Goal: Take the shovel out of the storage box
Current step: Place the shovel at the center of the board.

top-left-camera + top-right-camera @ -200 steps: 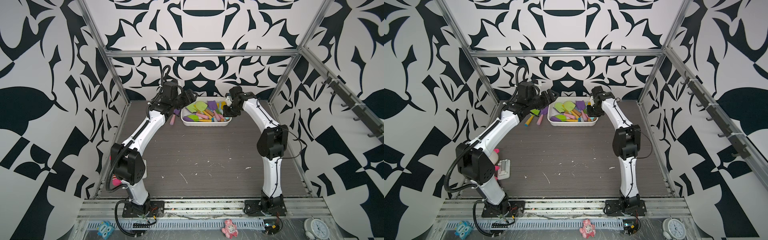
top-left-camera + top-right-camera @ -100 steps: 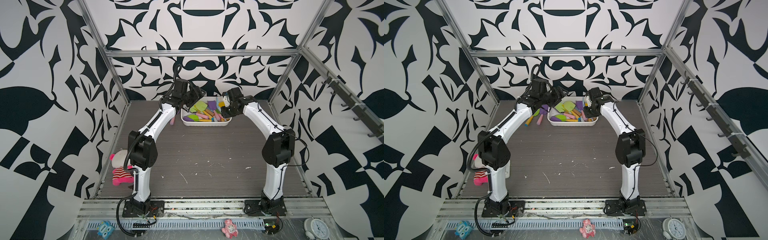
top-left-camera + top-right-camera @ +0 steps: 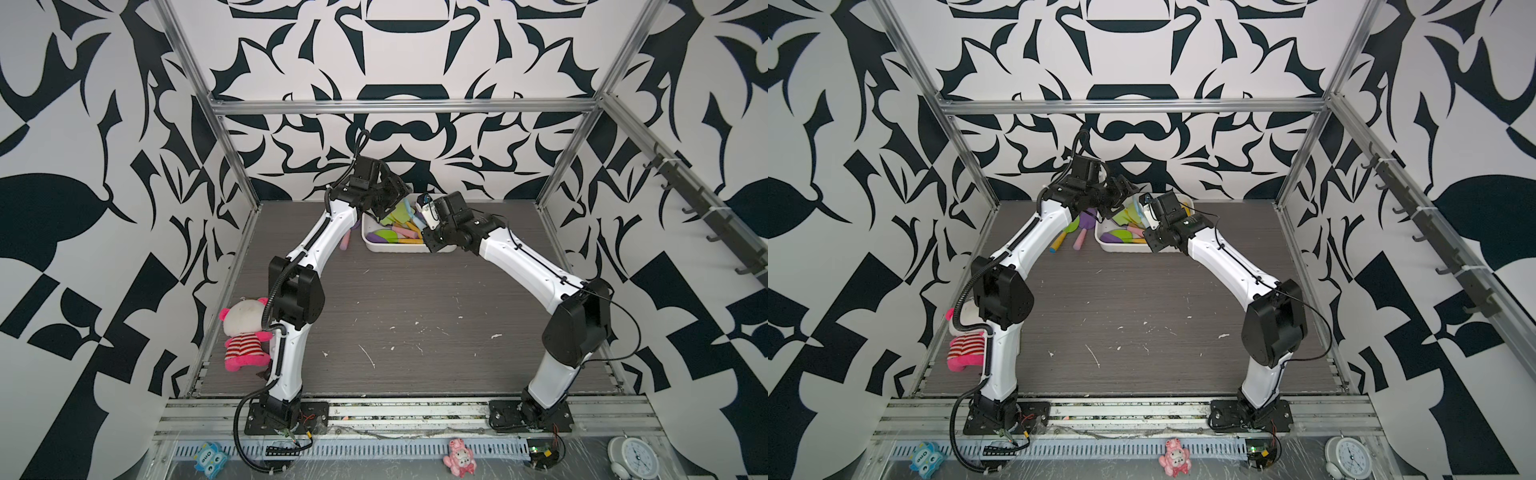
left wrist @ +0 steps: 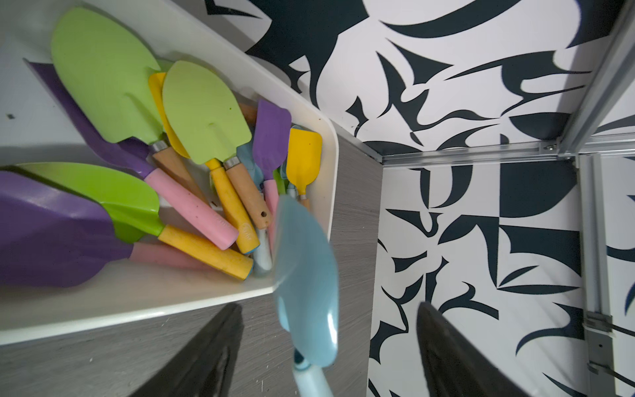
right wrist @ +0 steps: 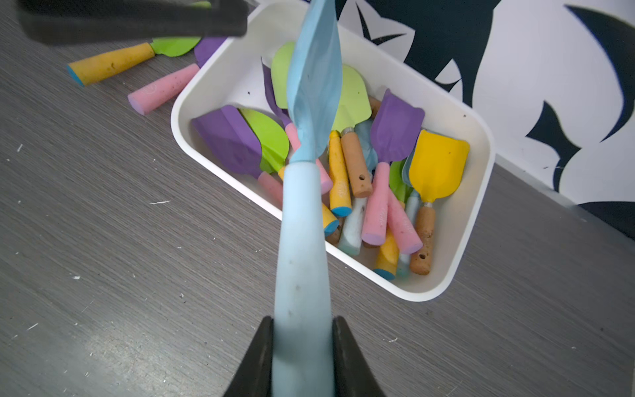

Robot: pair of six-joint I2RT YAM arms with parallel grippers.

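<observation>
My right claw (image 5: 302,330) grips the blue shovel (image 5: 311,86) by its handle, raised over the storage box (image 5: 240,68). The left claw (image 4: 330,306) gapes around the blade, seemingly not touching. Extraction is nearly done; next I'd pass it to the left claw.

The storage box (image 5: 237,79), a shallow white tub with rounded corners, sits upright on the tabletop (image 5: 137,240), crowded with green, purple and yellow toy shovels (image 5: 436,165); a pale blue shovel (image 5: 302,240) hangs above it, handle clamped in the right pincer (image 5: 303,323).
</observation>
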